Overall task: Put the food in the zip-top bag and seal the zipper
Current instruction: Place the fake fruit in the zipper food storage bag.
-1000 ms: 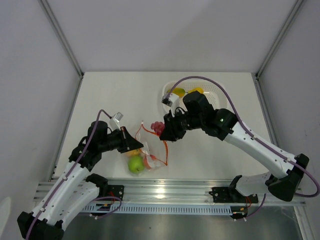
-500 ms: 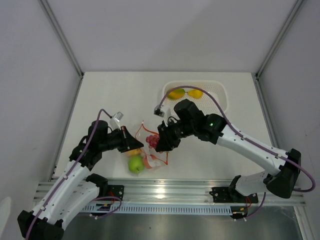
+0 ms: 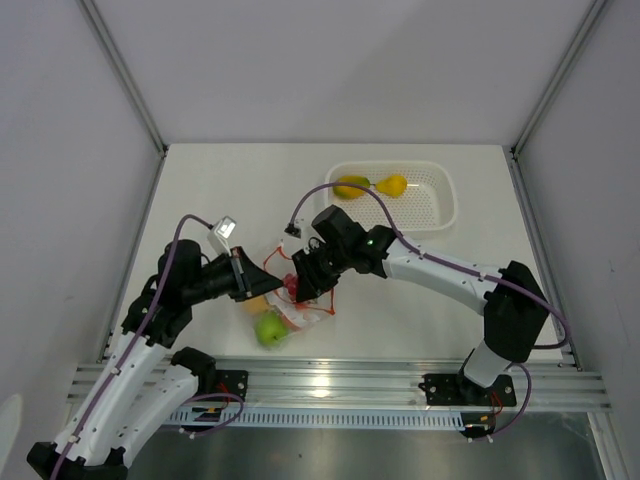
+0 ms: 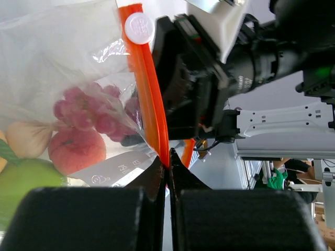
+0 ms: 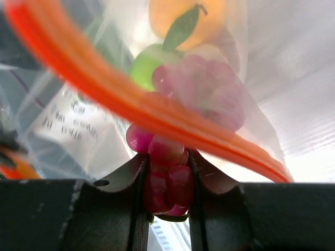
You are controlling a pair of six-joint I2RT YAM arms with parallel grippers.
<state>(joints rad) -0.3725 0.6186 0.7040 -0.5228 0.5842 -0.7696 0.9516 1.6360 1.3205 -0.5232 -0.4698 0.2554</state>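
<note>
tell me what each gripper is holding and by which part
The left gripper pinches the zip-top bag by its zipper. The right gripper holds the grape bunch by its near end, at the bag's mouth.

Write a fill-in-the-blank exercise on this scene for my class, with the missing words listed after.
The left gripper pinches the orange ____ of the zip-top bag. The right gripper holds the dark red ____ at the bag's mouth. Inside the bag lies a green ____. The white basket holds ____ fruits.
Missing words: zipper; grape bunch; apple; two.
</note>
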